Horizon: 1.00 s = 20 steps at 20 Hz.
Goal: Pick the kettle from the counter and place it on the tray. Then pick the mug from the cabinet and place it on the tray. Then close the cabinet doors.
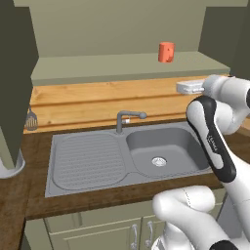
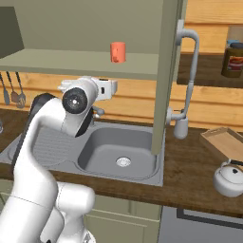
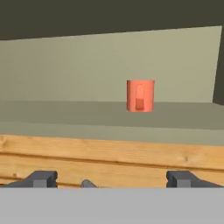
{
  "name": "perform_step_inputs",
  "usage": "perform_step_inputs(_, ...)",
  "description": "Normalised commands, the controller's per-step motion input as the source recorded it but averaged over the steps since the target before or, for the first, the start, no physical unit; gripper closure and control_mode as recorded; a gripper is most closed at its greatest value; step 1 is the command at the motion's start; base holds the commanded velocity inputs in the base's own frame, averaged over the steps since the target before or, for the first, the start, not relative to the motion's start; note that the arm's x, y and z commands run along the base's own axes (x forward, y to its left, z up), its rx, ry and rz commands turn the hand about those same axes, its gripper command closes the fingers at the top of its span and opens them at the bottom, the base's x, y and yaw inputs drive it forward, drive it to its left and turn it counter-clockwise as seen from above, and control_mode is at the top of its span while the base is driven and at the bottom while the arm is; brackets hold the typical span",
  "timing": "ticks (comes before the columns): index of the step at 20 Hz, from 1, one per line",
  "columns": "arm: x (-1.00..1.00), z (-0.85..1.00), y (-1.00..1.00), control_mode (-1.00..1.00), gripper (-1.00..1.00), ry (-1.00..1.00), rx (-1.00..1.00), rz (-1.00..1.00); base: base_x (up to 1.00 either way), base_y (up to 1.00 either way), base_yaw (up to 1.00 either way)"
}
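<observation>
Mug point(image 3: 140, 95) alone on cabinet point(image 3: 87, 114) shelf

Faucet point(image 1: 128, 117) behind sink point(image 1: 88, 161); jar point(image 2: 233, 59) on shelf.

I work in a home kitchen, a rendered one. In front of me a dark wood-grain counter point(image 1: 14, 195) holds an inset grey steel sink point(image 1: 88, 161) with a ribbed draining board and a bent tap point(image 1: 128, 118). Above it hangs a sage-green wall cabinet point(image 1: 122, 66) with an orange-red mug point(image 1: 166, 52) on its shelf. Low green cupboards point(image 1: 97, 234) sit under the worktop, utensils point(image 2: 13, 92) hang on the plank wall, and a silver kettle point(image 2: 228, 180) stands beside a light-wood tray point(image 2: 227, 144).
</observation>
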Motion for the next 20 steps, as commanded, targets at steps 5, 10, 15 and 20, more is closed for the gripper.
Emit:
perform_step_inputs(5,0.33,0.46,0.00,-1.00,-1.00,-0.06,0.00,0.01,0.00,0.00,0.00)
perform_step_inputs(10,0.33,0.50,0.00,-1.00,-1.00,-0.04,0.00,0.00,0.00,0.00,0.00)
perform_step_inputs(15,0.12,0.10,0.00,-1.00,-1.00,0.03,0.00,0.00,0.00,0.00,0.00)
perform_step_inputs(20,0.02,0.00,-0.02,-1.00,-1.00,0.00,0.00,0.00,0.00,0.00,0.00)
